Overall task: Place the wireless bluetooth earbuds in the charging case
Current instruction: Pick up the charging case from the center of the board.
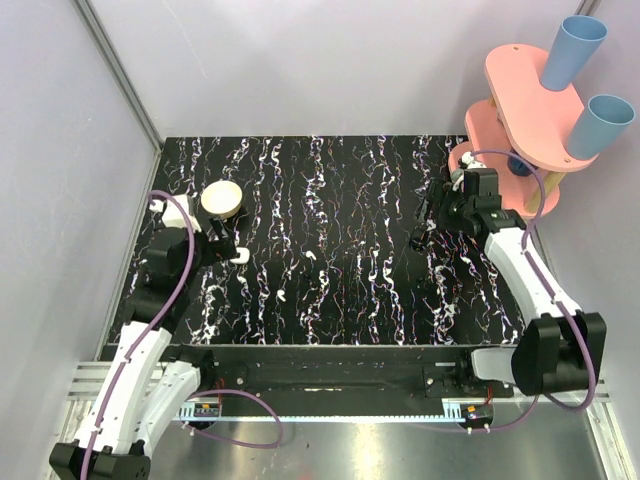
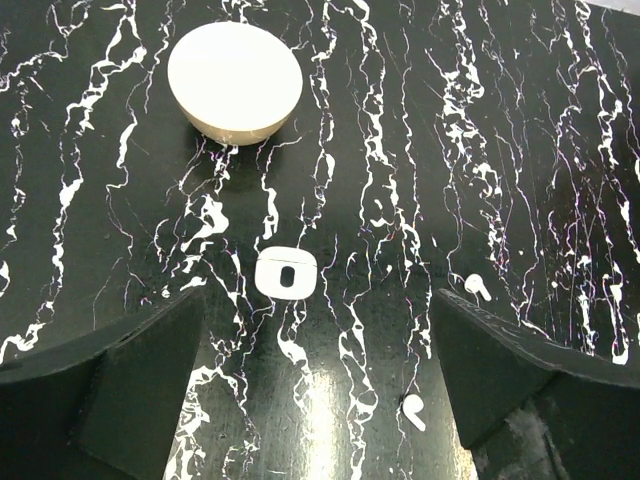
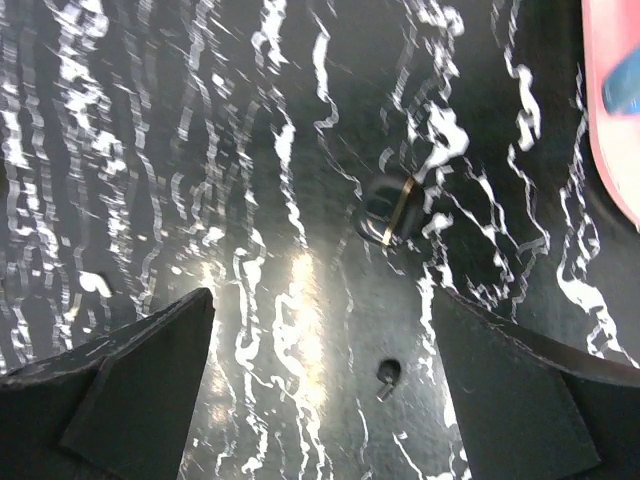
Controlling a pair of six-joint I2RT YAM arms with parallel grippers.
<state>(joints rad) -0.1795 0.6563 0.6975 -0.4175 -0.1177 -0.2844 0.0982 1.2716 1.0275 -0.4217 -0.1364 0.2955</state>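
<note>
left gripper [image 2: 320,340], jaws wide apart, hangs near the small, white, rounded charging case [image 2: 235,82].

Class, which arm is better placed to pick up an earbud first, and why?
Left: left hand hovers open near both earbuds and the case; right hand is away by the pink stand.

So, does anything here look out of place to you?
Two tiny white earbuds lie loose on the black marbled table, apart from each other and from the cream round bowl. A small white rounded charging case lies alone too. Nothing looks spilled or broken.
</note>
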